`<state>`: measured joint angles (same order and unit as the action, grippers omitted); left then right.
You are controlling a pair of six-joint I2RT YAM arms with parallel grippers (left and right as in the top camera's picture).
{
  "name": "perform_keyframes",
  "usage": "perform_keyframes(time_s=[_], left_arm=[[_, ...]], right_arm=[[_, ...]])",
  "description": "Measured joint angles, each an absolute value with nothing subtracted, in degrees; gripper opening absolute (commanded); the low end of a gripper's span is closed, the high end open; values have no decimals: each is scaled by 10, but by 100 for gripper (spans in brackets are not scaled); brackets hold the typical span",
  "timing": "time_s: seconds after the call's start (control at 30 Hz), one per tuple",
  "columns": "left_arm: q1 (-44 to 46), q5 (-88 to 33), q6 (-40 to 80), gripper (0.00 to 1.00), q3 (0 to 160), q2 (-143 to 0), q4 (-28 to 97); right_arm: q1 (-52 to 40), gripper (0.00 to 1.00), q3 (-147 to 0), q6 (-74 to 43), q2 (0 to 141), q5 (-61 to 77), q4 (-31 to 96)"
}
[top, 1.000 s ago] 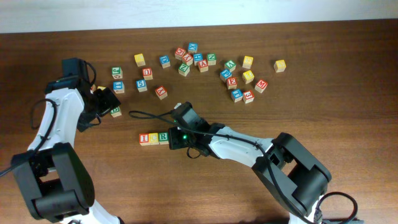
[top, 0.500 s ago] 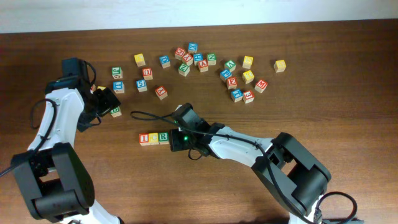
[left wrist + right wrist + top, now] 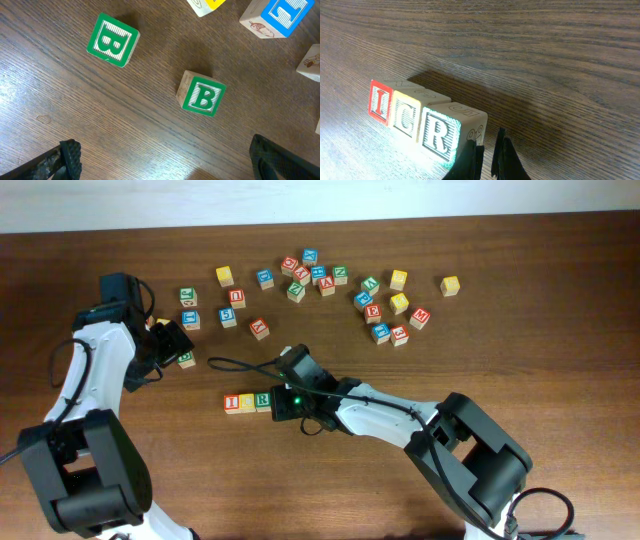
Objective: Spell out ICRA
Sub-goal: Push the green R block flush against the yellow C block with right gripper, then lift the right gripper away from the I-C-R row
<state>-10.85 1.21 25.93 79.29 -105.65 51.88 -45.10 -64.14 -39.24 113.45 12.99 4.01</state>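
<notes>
I cube (image 3: 381, 102), C cube (image 3: 406, 116), R cube (image 3: 439, 134): wooden, with red, yellow and green letters, in one straight row, sides touching, reading I-C-R. All sit flat on the table (image 3: 545, 60), letter faces upright.

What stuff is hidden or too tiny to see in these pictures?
- Right tool: overhead view, its own wrist covers the tips.
- Blue cube: left wrist view, the top edge cuts off its letter.
- Scattered cubes: overhead view, most letters are too small to read.
</notes>
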Motion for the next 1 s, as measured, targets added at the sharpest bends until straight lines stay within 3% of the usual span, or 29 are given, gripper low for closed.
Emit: perform_keyframes(time_s=[1.0], left_arm=[[-109,12,259,99,793,-1056,519]], right_arm=[[-448,5,-644,-392,1134,84,73]])
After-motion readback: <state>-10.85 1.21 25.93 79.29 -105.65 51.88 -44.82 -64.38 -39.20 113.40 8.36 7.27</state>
